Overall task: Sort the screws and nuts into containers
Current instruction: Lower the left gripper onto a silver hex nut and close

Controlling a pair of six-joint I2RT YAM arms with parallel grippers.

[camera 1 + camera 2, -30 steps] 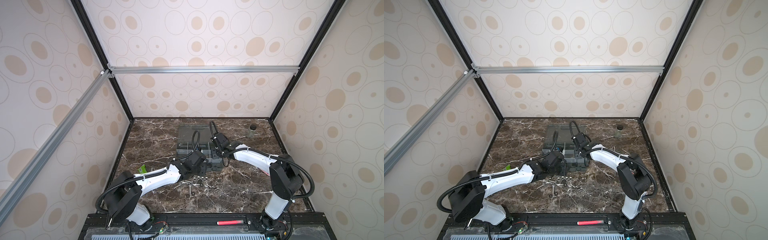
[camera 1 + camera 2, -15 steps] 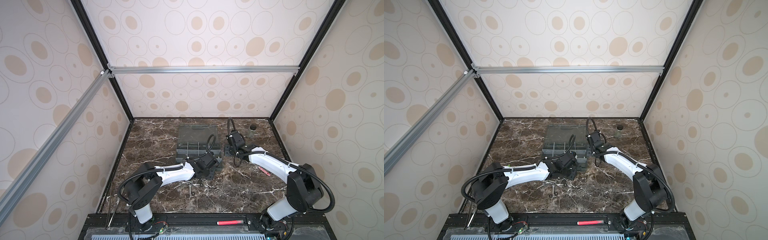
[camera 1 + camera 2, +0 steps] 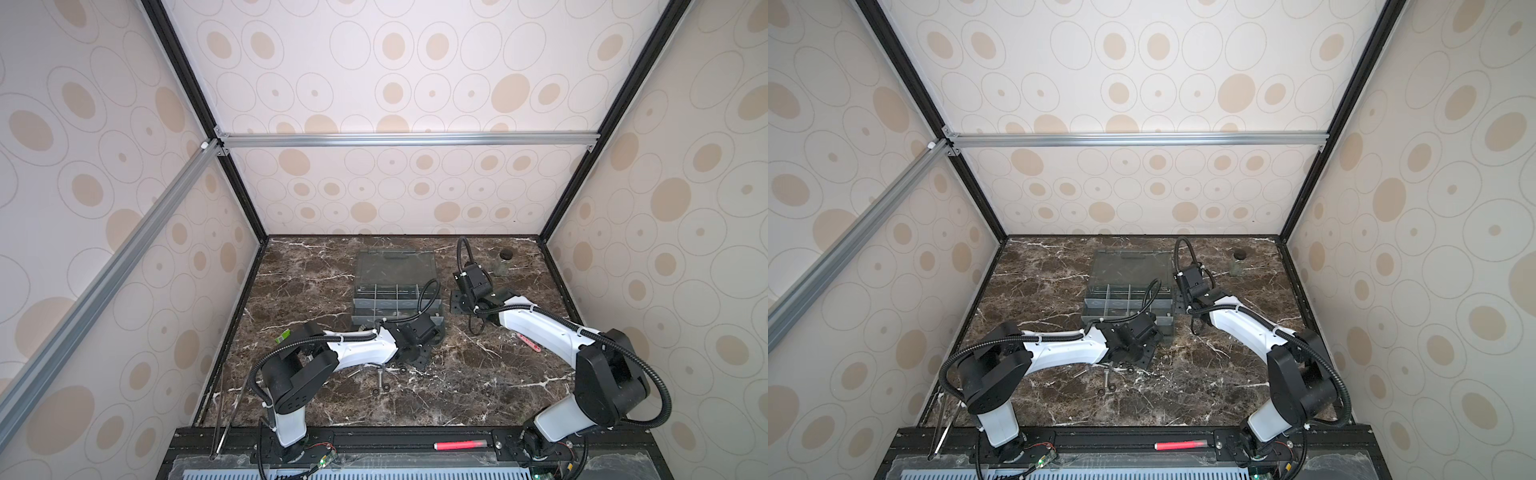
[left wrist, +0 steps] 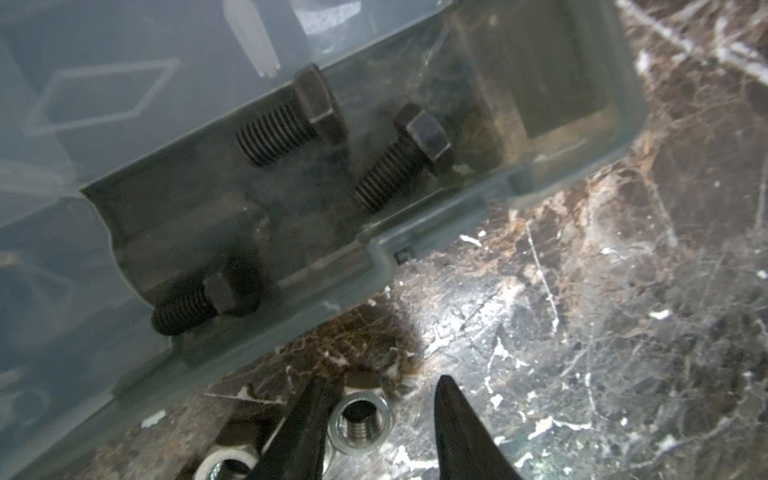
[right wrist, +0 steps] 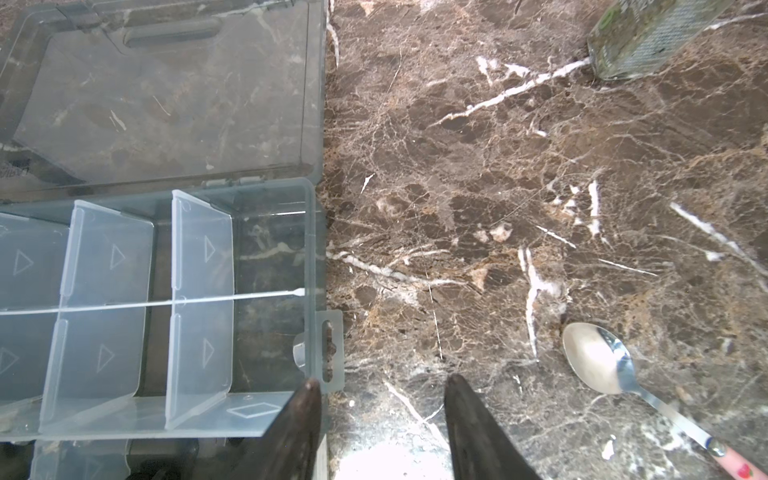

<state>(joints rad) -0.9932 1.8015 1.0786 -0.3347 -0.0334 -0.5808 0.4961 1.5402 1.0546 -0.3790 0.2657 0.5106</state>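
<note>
Screws, three short threaded metal bolts with hex heads (image 4: 274,133), lie inside the grey translucent plastic organizer box (image 4: 415,245), in the compartment along its outer wall. Seen through the plastic, they look dark.

Just outside that wall, your left gripper (image 4: 382,380) hangs low over the brown marble tabletop (image 4: 623,291). Its fingers are partly spread. A silver hex nut (image 4: 361,419) rests on the marble between them, close against one finger and clear of the other, so it is not clamped. A second silver nut (image 4: 226,461) lies just beside it.

In a top view, one longer silver screw (image 3: 379,376) and a few tiny black rings (image 3: 385,387) lie loose on the table near the left arm.

Your right gripper (image 5: 382,380) is also partly spread and has hold of nothing. One finger is over the box's corner tab, the other over bare marble. The compartments it looks into appear empty, and the clear hinged lid (image 5: 166,104) lies folded flat. A metal spoon with a pink handle (image 5: 598,361) and a small glass jar (image 5: 648,37) sit off to one side of the box.
</note>
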